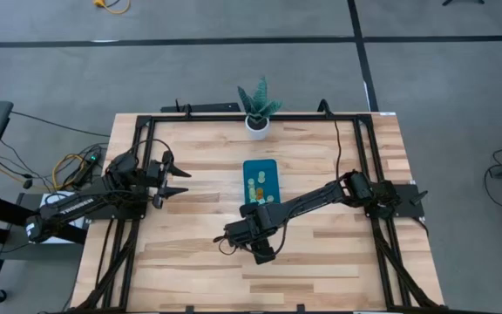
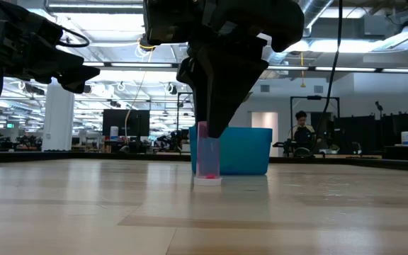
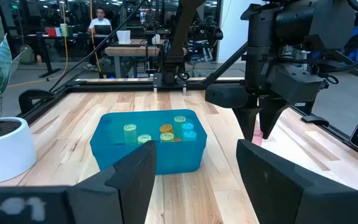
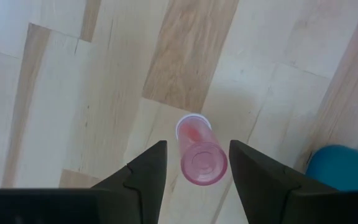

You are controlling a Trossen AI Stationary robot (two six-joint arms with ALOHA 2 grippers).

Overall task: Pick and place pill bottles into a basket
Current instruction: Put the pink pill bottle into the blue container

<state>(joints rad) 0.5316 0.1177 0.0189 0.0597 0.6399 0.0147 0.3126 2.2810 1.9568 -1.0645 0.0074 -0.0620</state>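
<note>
A pink pill bottle (image 4: 201, 158) stands on the table on its white cap, just in front of the teal basket (image 1: 260, 181); it also shows in the low view (image 2: 206, 152). My right gripper (image 4: 197, 146) hangs above it, pointing down and open. Its fingers stand on either side of the bottle's upper end with gaps showing. The basket (image 3: 148, 146) holds several small yellow, orange, green and blue bottles. My left gripper (image 1: 179, 181) is open and empty above the table's left part, pointing toward the basket.
A potted plant in a white pot (image 1: 258, 109) stands at the table's far edge behind the basket. Black frame rails run along the left, right and far sides of the table. Bare wood lies in front of the bottle. A person sits in the room beyond.
</note>
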